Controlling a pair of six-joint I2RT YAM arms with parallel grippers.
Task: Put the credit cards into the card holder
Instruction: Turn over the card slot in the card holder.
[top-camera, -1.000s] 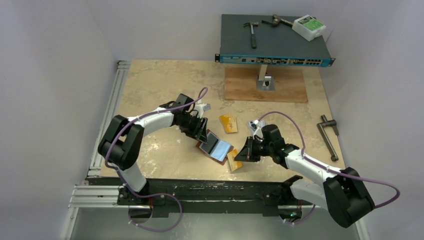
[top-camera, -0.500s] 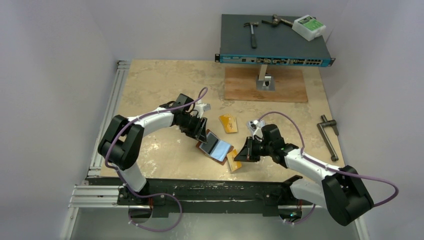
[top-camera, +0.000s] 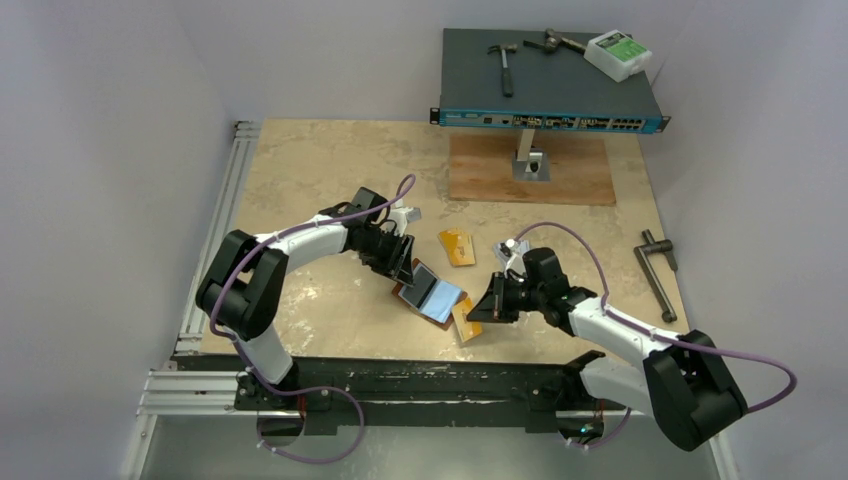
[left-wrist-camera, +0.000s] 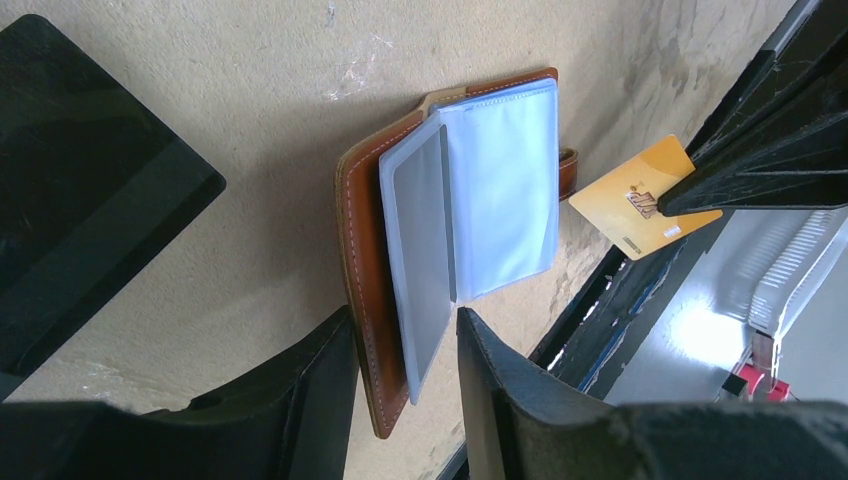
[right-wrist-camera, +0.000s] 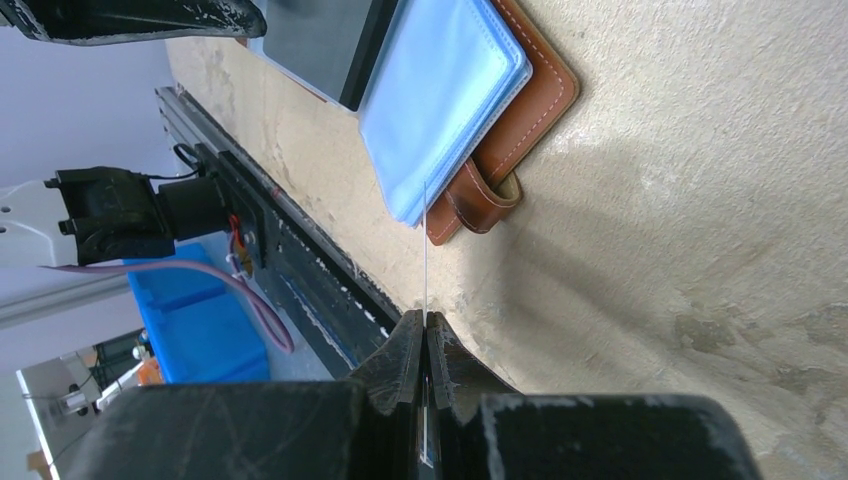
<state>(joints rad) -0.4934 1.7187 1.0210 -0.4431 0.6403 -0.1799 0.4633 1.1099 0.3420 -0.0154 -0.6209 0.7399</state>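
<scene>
Beige stone-look table (top-camera: 320, 170), boxed in by white walls, hosts two robot arms working on an open brown wallet (left-wrist-camera: 360, 250) that lies between them. On the wallet's far side from the snap tab, the left gripper (left-wrist-camera: 405, 335) has its fingers narrowed onto the end of the wallet, apparently pinning the leather cover and a leaf of the clear sleeves (left-wrist-camera: 500, 190) that stands up between them. On the tab side, the right gripper (right-wrist-camera: 425, 325) is clamped tight on a gold card (left-wrist-camera: 635, 195), carried edge-on just beside the snap tab (right-wrist-camera: 480, 195); whether card and wallet touch cannot be told. A black card (left-wrist-camera: 90, 170) lies flat near the wallet, behind the left fingers, and a second gold card (top-camera: 456, 247) waits beyond the wallet, apart from it. The step in hand looks like feeding the held card into a sleeve pocket. Done well, that means turning the card into the plane of the pocket, lining its leading edge squarely with the sleeve mouth, then sliding slowly while the left grip holds the wallet firm; the thin plastic will likely buckle if the card arrives tilted, so release should wait until it is seated.
</scene>
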